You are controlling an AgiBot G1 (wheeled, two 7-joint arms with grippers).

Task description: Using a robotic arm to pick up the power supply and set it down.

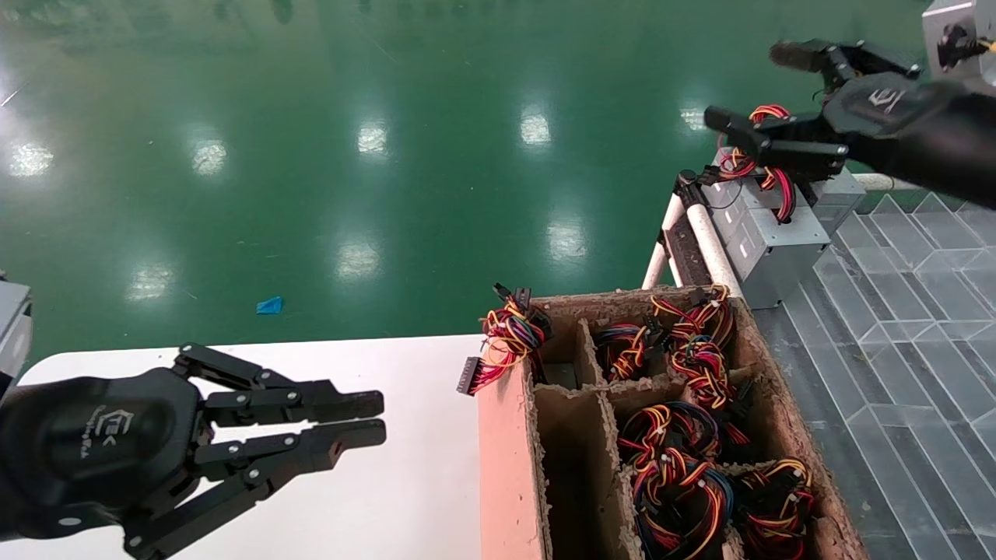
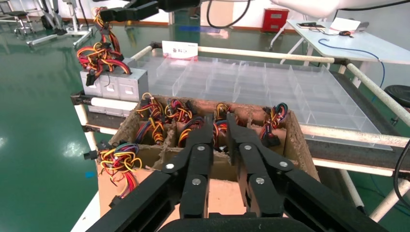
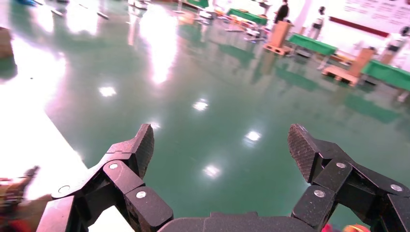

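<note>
My right end effector (image 1: 751,85) hangs spread wide and empty above the grey metal power supply (image 1: 766,237) with red-yellow wires, which sits on the clear-partitioned rack surface (image 1: 918,311) beyond the brown compartmented cardboard box (image 1: 778,404). My left end effector (image 1: 381,420), fingers pressed nearly together, hovers over the white surface (image 1: 405,498).

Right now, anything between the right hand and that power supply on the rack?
Only its wires. The right hand hangs open above the power supply, with only the unit's own wire bundle rising between them. The left hand is parked over the white table.
</note>
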